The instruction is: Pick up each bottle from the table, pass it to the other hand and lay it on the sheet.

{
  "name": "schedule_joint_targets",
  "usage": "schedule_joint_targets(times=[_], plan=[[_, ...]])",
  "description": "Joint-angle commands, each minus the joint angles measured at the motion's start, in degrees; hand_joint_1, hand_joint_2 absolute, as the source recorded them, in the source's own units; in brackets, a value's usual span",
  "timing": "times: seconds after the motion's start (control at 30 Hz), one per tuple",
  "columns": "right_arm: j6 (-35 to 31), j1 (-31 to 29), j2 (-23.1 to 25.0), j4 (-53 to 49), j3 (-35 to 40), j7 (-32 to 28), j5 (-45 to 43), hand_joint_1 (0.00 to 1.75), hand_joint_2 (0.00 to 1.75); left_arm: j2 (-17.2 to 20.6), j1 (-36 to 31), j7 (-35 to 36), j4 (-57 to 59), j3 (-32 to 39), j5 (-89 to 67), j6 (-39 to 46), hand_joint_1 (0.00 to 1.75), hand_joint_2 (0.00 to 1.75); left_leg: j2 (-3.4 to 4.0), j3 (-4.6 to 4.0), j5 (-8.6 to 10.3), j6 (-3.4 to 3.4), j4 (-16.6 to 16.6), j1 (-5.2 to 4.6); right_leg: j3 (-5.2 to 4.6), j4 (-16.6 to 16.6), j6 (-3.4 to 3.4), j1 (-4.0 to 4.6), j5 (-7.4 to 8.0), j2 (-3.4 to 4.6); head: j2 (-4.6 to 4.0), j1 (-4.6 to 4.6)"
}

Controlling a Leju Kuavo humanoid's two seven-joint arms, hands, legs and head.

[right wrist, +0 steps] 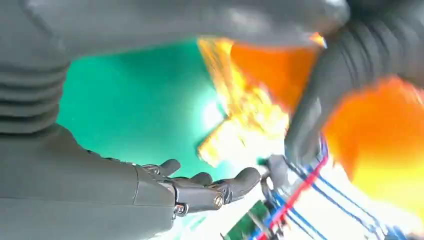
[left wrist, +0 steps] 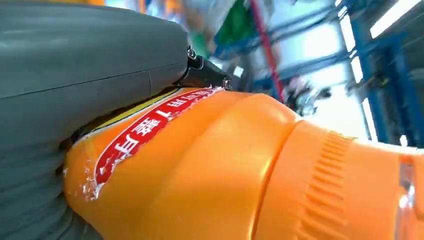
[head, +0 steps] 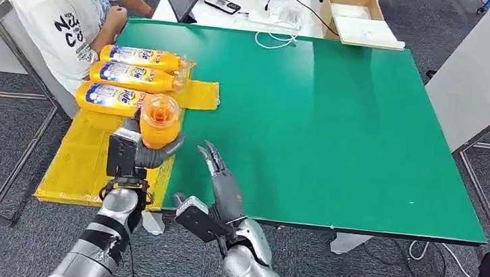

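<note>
where carpet surrounds, green table [head: 338, 127], yellow sheet [head: 84, 157]

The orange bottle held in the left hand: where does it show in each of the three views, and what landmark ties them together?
Head view: the held bottle stands cap-up in the left hand, at the yellow sheet's edge.
Left wrist view: it takes up the lower right, red label showing, pressed against the grey hand cover.
Right wrist view: a blurred orange mass toward one side, past the right hand.
Shared landmark: the green table, also seen in the right wrist view.
</note>
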Motion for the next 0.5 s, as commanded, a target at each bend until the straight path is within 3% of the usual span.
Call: schedule_joint_targets(times=[0.03, 0.5], plan=[[-1.6, 3.44, -2.98, -12.87, -2.16, -1.68, -1.52, 0.0, 0.0, 1.89, -5.08, -0.69, 2.76, 4.3, -3.62, 4.37, 1.75, 1.75, 0.05, 0.15, -0.08, 0.05, 0.01, 0.01, 0.16, -0.03, -0.09, 0.03, -0.05, -0.02, 0.0, 0.0], [-1.58, 3.49, -3.0, -12.92, -2.12, -1.65, -1.53, 0.0, 0.0, 1.8, -5.01, -0.7, 2.84, 4.26, -3.7, 4.46, 1.75, 1.75, 0.02, 0.08, -0.02, 0.03, -0.02, -0.01, 0.1, -0.05, -0.06, 0.01, -0.02, -0.03, 0.0, 0.0]])
